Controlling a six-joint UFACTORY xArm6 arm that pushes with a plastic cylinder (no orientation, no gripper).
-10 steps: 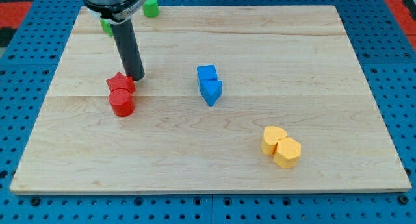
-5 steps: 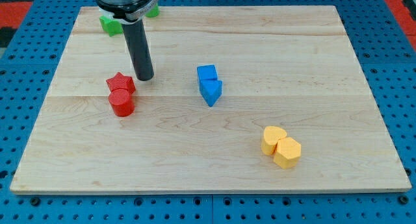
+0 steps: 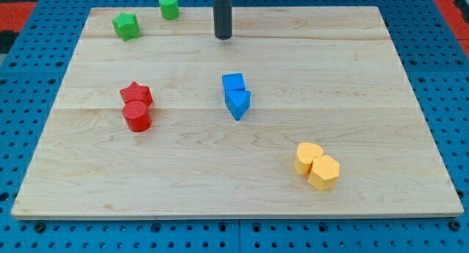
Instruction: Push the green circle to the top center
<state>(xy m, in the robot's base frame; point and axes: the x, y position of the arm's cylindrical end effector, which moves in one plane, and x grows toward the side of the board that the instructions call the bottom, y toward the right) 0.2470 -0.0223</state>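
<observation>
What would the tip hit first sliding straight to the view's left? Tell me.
Likely the other green block, clipped on its near edge, though it may just slip past. My tip sits right of and below the green circle, so that line misses it.

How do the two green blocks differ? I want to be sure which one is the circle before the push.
The green circle is a round cylinder; the green star has an angular, pointed outline. The circle sits at the board's top edge, the star lower and further to the view's left. The circle is nearer my tip, which stands to its right and touches neither. Both share the same green and stand apart.
</observation>
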